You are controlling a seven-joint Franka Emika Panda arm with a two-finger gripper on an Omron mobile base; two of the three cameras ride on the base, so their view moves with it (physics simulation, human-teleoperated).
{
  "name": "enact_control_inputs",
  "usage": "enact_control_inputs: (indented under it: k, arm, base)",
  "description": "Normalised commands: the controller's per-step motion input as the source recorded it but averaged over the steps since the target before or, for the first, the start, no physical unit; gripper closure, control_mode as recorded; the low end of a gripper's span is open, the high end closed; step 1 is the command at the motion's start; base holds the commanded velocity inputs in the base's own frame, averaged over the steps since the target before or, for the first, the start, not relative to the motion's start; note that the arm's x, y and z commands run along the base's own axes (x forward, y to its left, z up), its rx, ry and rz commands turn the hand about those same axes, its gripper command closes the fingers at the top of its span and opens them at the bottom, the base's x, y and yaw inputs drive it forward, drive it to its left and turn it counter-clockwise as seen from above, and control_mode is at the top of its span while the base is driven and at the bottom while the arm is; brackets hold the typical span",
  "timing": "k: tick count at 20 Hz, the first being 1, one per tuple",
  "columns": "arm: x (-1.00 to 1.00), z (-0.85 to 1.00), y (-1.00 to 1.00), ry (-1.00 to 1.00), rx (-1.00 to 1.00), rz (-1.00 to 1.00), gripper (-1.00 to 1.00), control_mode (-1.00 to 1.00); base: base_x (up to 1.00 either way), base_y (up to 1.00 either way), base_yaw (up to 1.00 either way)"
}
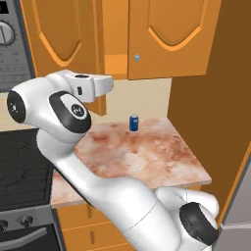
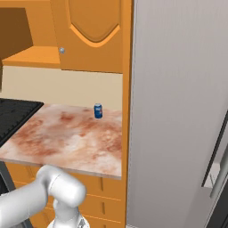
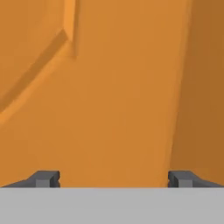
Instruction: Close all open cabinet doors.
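Clearly a home kitchen, rendered rather than filmed. Shown by orange-brown wall cabinet doors (image 1: 169,34) with arched panels and round silver knobs above a mottled pink stone counter (image 1: 142,152), a black stove (image 1: 22,166) with knobs alongside, and drawer fronts (image 2: 100,196) beneath. Also a small blue can (image 1: 134,123) standing on the counter near the cream back wall, and a tall grey refrigerator (image 2: 178,111) at the right.

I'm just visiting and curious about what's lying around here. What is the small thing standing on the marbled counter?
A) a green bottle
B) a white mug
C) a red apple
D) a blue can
D: a small blue can stands upright near the back of the reddish marbled counter, under the closed cabinet door with the round silver knob.
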Motion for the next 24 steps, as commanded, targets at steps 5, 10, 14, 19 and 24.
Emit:
enact_control_inputs:
  k: [5,10,14,19,24]
  arm:
    - [1.0,-0.15,-0.66,0.0,-0.01,-0.23,-1.0,-1.0]
    - [1.0,-0.01,-0.69,0.0,0.0,-0.09,-1.0,-1.0]
    - [1.0,0.0,-0.65,0.02,0.03,-0.01,-1.0,-1.0]
    - [1.0,0.0,-0.56,0.0,0.05,-0.01,-1.0,-1.0]
    - [0.97,0.0,-0.49,0.0,0.08,0.0,-1.0,-1.0]
  base:
    - [0.0,0.0,0.0]
    - [0.0,0.0,0.0]
    - [0.0,0.0,0.0]
    - [0.0,0.0,0.0]
    - [0.0,0.0,0.0]
